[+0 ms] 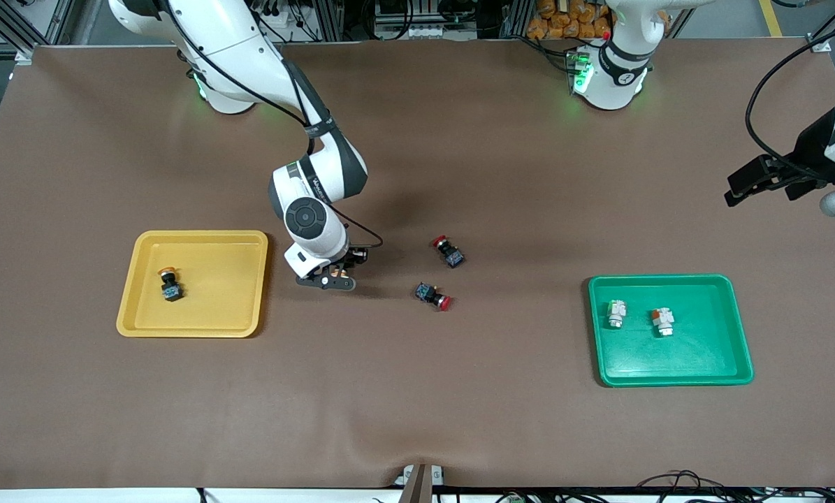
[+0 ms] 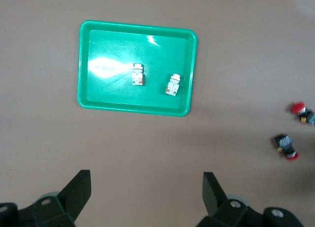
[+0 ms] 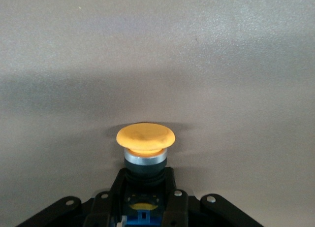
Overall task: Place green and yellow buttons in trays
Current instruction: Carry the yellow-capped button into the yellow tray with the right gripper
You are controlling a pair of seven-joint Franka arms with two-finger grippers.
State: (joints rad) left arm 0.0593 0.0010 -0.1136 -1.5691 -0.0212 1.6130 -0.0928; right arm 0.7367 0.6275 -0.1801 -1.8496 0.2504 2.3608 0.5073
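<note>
My right gripper (image 1: 331,277) is shut on a black-blue button with a yellow-orange cap (image 3: 145,137), low over the bare table between the yellow tray (image 1: 207,314) and the red-capped switches. The fingers (image 3: 110,187) clamp its body. Another yellow-capped button (image 1: 170,285) lies in the yellow tray. Two white buttons (image 1: 616,313) (image 1: 663,321) lie in the green tray (image 1: 703,360). My left gripper (image 1: 742,187) is open and empty, up over the left arm's end of the table. Its wrist view shows the green tray (image 2: 108,91) with both white buttons (image 2: 138,74) (image 2: 173,85).
Two black-blue switches with red caps (image 1: 448,251) (image 1: 434,295) lie on the brown mat mid-table, between the two trays. They also show in the left wrist view (image 2: 301,113) (image 2: 286,145).
</note>
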